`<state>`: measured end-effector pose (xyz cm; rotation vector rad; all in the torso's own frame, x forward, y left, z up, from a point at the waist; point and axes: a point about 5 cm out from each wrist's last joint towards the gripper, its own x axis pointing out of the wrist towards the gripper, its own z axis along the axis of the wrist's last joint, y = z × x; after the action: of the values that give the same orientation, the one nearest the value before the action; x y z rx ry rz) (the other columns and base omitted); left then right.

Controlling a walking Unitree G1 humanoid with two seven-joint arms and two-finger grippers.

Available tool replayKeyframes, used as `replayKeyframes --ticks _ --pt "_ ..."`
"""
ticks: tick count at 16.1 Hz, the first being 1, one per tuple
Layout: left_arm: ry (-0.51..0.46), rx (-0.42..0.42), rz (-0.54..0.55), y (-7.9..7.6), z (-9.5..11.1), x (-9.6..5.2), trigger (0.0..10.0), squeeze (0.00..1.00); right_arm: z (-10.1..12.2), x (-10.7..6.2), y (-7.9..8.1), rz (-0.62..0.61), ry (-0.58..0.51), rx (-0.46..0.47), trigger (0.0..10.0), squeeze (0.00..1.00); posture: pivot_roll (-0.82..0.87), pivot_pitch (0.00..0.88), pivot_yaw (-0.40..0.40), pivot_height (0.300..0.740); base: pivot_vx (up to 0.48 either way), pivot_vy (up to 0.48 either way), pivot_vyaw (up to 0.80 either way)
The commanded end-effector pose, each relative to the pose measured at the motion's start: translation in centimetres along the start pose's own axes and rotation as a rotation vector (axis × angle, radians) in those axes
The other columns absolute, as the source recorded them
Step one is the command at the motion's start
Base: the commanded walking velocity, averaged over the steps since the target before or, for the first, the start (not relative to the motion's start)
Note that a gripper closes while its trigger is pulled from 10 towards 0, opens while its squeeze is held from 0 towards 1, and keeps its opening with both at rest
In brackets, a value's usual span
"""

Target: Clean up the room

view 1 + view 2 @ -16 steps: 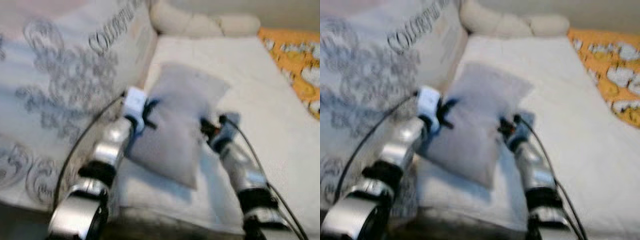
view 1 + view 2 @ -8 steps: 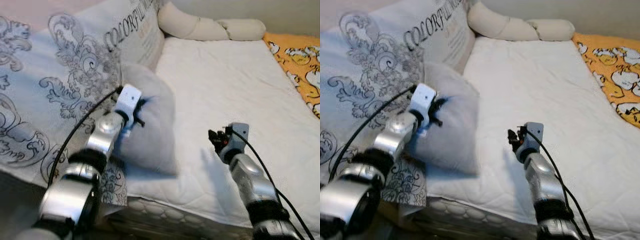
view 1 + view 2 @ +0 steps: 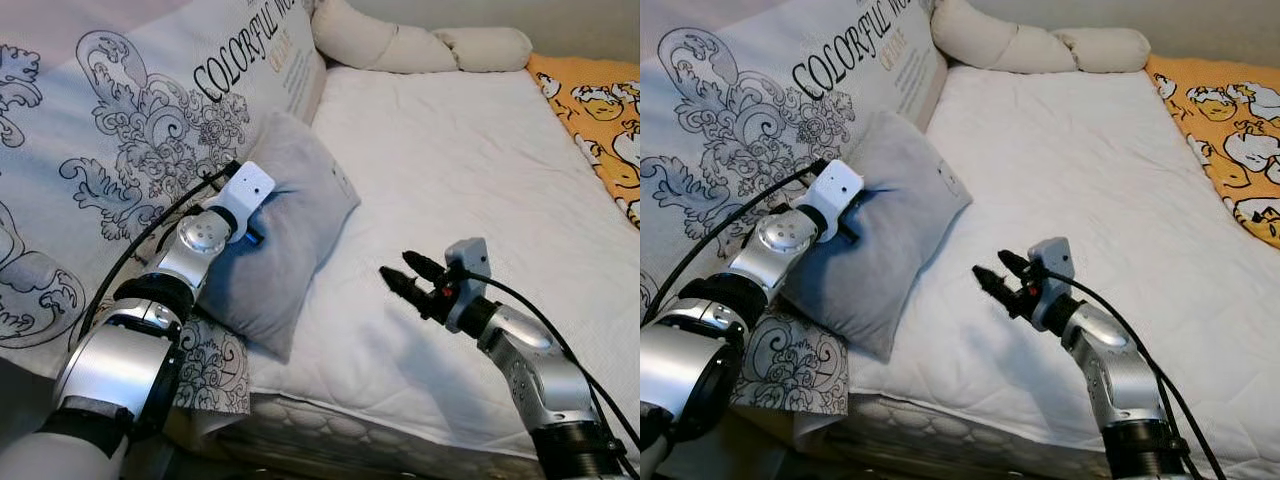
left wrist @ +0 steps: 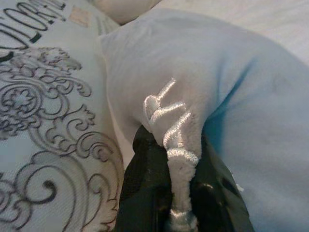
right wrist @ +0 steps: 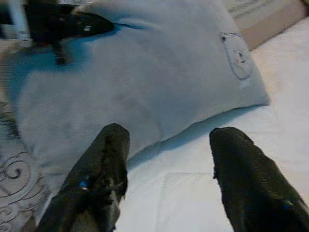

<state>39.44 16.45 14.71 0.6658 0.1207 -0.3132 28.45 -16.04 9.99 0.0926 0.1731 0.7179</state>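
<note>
Right tool (image 3: 402, 273) now off pillow (image 3: 285, 225), fingers spread; left tool (image 4: 179, 193) pinching.

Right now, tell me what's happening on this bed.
The left gripper has pinched the edge of a grey pillow and holds it propped against the big printed cushion at the side of the white mattress. The right gripper is open and hovers over the mattress, apart from the pillow, pointing toward it.

Big pale cloth cover with grey swirly patterns (image 3: 730, 150), dark letters "COLORFUL WO…" along its top edge, the word cut off, smaller lines of print just below too tiny to read
</note>
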Motion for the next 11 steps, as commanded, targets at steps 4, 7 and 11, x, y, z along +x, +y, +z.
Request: replayKeyframes --ticks 4,7,11 --pt "-0.023 0.122 0.111 1.8 1.3 0.2 10.0 0.00 0.1 -0.2 0.8 0.061 0.012 0.000 10.0 1.00 -0.11 0.000 0.083 0.740 0.000 0.000 0.00" --pt "-0.039 0.186 0.110 2.3 2.1 0.3 10.0 0.00 0.2 -0.2 0.9 0.074 0.026 -0.015 10.0 1.00 -0.10 0.000 0.075 0.740 0.000 0.000 0.00" --pt "-0.070 0.154 0.071 2.5 2.6 0.3 10.0 1.00 0.1 0.1 1.0 0.067 0.004 -0.022 10.0 1.00 -0.09 0.000 0.067 0.740 0.000 0.000 0.00"
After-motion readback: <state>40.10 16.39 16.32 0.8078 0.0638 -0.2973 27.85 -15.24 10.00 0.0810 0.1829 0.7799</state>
